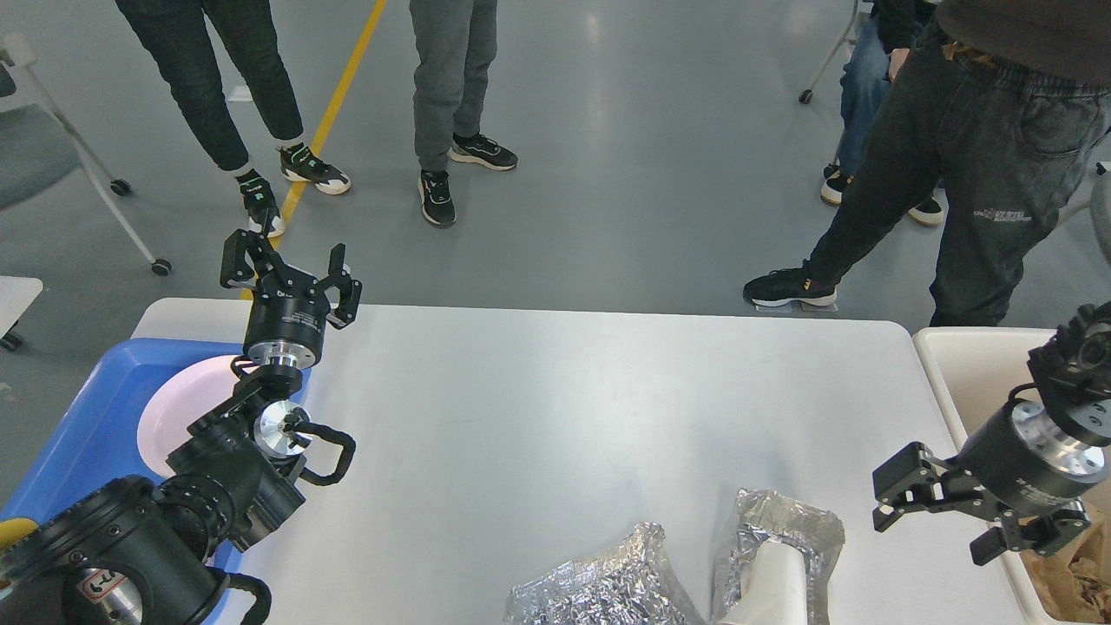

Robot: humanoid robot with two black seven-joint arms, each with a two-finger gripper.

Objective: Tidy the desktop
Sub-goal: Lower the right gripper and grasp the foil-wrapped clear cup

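white desktop [538, 408] smooth, rounded corners; left gripper [291, 260] and right gripper [942, 512] spread, empty

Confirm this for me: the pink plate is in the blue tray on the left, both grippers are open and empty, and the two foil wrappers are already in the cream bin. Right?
Not quite. The head view shows the two foil wrappers lying on the desktop, not in the cream bin. The rest holds: pink plate in the blue tray, left gripper and right gripper open and empty.

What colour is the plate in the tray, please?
Pale pink plate, best seen in the head view.
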